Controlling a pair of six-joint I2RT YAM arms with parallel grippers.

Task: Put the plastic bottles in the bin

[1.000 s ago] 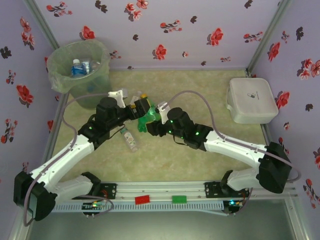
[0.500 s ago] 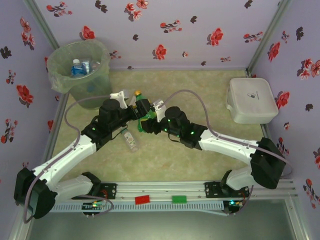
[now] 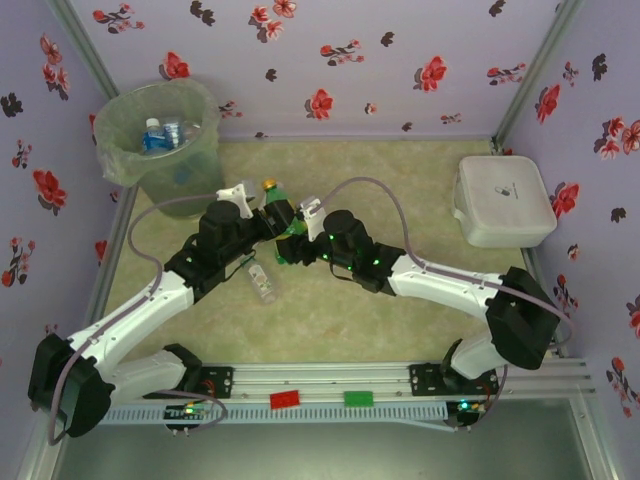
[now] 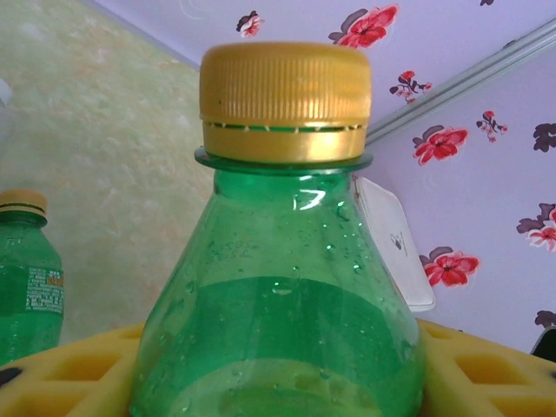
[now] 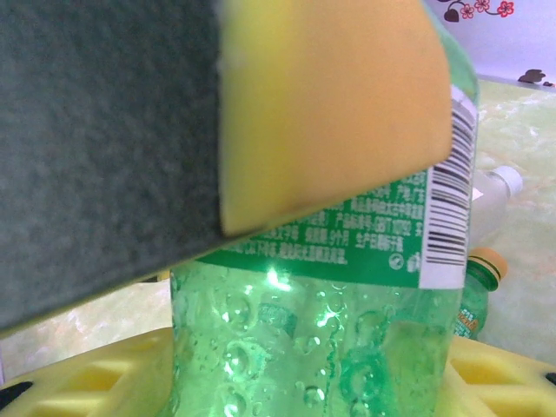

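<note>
The bin (image 3: 118,158) stands in the far left corner with a few bottles (image 3: 160,135) inside, well apart from both grippers. The left gripper (image 3: 262,212), clamped on a yellow-capped green bottle (image 4: 282,295), should probably rise above the rim before letting go. The right gripper (image 3: 305,235), just beside it and clamped on the same bottle (image 5: 330,330), had best let go now so the left one can take it.

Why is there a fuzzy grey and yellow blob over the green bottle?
Right wrist view: a gripper finger sits too close to the lens, so it blurs; the green bottle behind is sharp, with glints. Left wrist view: bottle crisp.
</note>
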